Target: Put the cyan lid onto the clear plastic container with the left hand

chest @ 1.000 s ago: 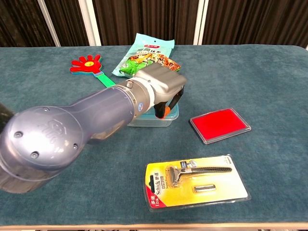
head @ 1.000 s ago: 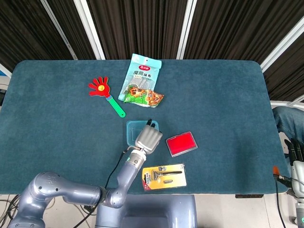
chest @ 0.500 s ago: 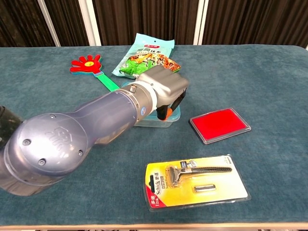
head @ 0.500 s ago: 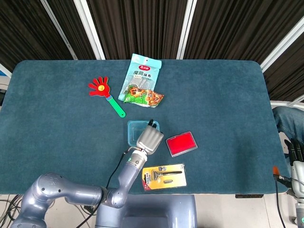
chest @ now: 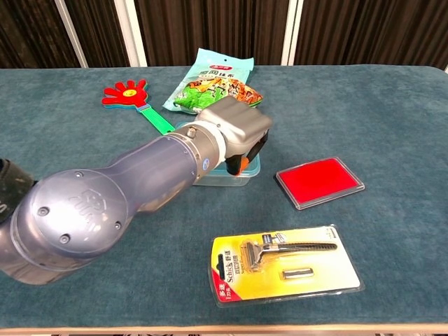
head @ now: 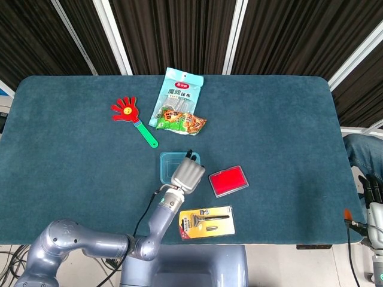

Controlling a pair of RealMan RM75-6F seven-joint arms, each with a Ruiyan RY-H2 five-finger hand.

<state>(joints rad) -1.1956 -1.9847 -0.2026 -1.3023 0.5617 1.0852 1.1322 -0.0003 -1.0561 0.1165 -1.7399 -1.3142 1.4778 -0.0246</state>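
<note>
Seating step: left hand (chest: 234, 129), fingers curled down on cyan lid (head: 169, 161) over clear plastic container (chest: 241, 173); grasp unclear. Next: press, release.

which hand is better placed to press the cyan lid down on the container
Left. The left robot hand is already over the cyan lid, which lies on the clear plastic container at mid-table. The right robot hand sits off the table's right edge, far from both.
</note>
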